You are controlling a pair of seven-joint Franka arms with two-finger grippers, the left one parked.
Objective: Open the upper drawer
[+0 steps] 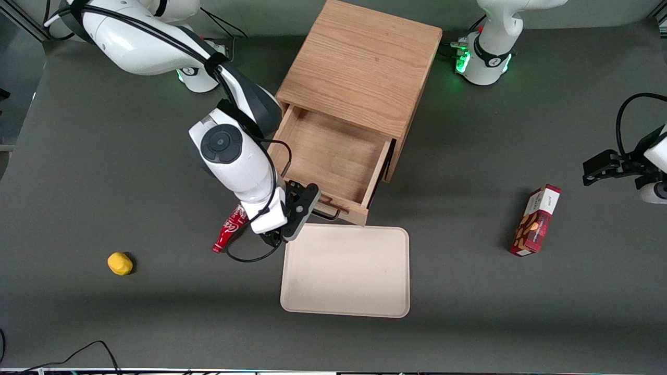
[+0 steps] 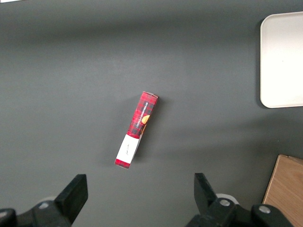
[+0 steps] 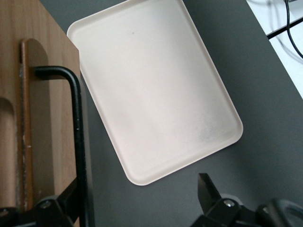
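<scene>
The upper drawer (image 1: 333, 161) stands in the middle of the front view, already pulled well out of the oak cabinet (image 1: 359, 62), so that its shallow wooden inside is visible and holds nothing. My gripper (image 1: 292, 221) is at the drawer's front edge, at the corner nearest the working arm's end of the table, just above the beige tray (image 1: 346, 271). In the wrist view my fingers stand apart, with the thin black handle (image 3: 76, 142) running down close to one finger (image 3: 64, 205); they do not hold it, so the gripper is open. I judge that the pull is almost finished. To do it well I should move straight along the drawer's own direction, not sideways, so the drawer does not jam on its slides, and stop before the front meets the tray's rim. The drawer front is light wood with visible grain and a rounded cut-out; the handle is a bent black wire, smooth and slightly shiny. The tray is a matte rectangle with rounded corners and a low rim, on a dark grey table (image 1: 104, 323).
</scene>
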